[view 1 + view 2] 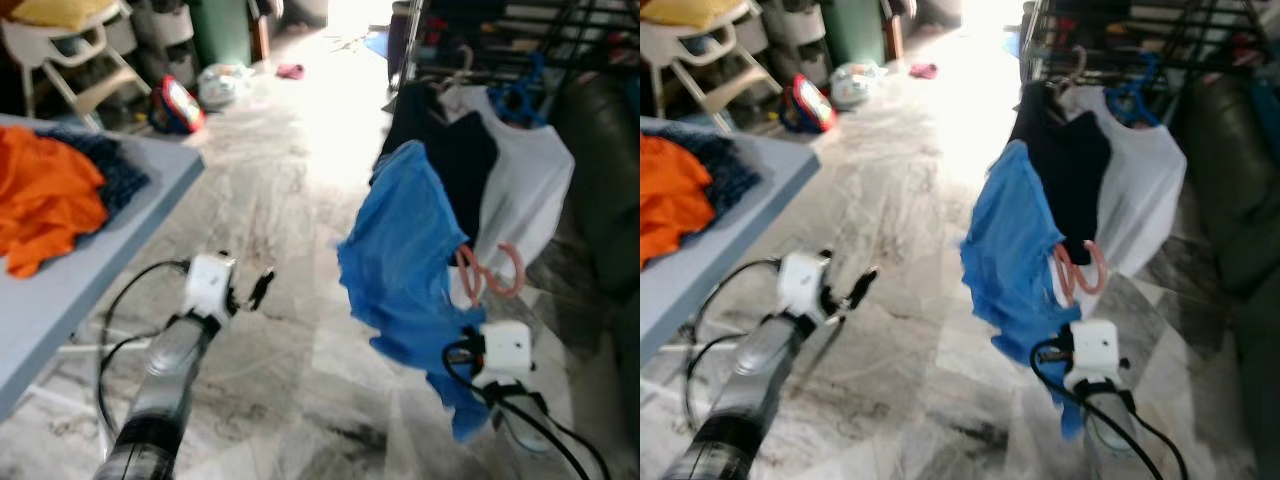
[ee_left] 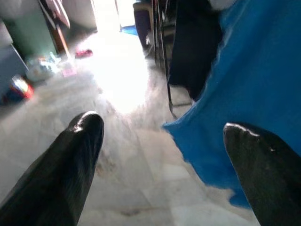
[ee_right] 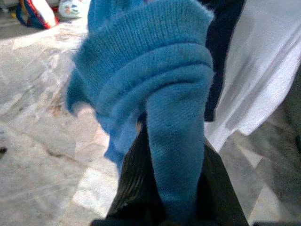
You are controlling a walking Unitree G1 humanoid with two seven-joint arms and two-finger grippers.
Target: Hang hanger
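A blue knitted garment (image 1: 405, 260) hangs in the air in front of me, with the hook of a pink hanger (image 1: 490, 270) showing at its right side. My right gripper (image 3: 164, 188) is shut on a fold of this blue cloth from below; the cloth covers its fingers. Whether the fingers also touch the hanger is hidden. My left gripper (image 1: 255, 288) is held out over the floor to the left of the garment, open and holding nothing. Behind the garment stands a dark clothes rack (image 1: 560, 40), carrying a black garment (image 1: 450, 160), a white garment (image 1: 525, 190) and a blue hanger (image 1: 520, 100).
A pale blue table (image 1: 100, 250) at my left holds an orange cloth (image 1: 40, 200) and a dark blue cloth (image 1: 110, 165). A dark sofa (image 1: 610, 180) is at the right. A red bag (image 1: 178, 105) and other clutter lie far back on the marble floor (image 1: 290, 200).
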